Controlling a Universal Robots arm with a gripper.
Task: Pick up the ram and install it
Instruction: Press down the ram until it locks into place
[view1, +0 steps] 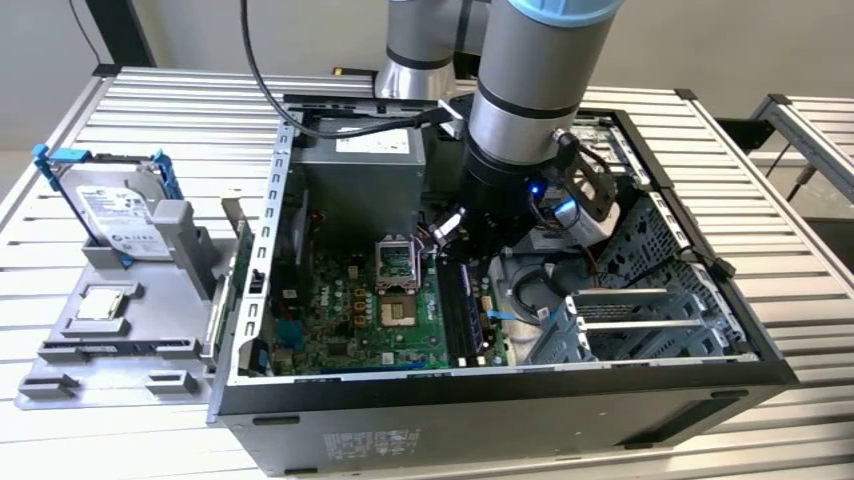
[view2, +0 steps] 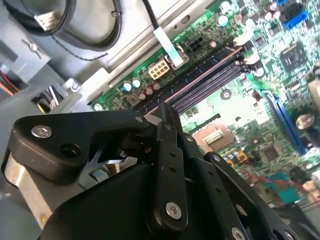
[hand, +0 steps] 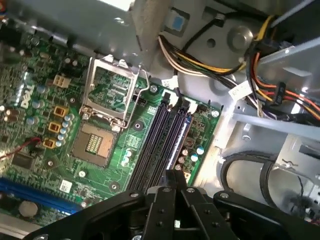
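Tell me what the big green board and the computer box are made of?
The green board looks like glossy coated circuit board: shiny green with tiny metal parts. The computer box looks like bare grey sheet metal: thin, folded edges with punched holes.

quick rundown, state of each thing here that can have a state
computer case: side panel off, lying open on the table
processor socket: cover raised, no chip in it
memory slots: dark, running side by side beside the socket
hard drive: standing tilted in the grey holder, outside the case
processor chip: lying flat on the holder
end effector: low inside the case, over the memory slots
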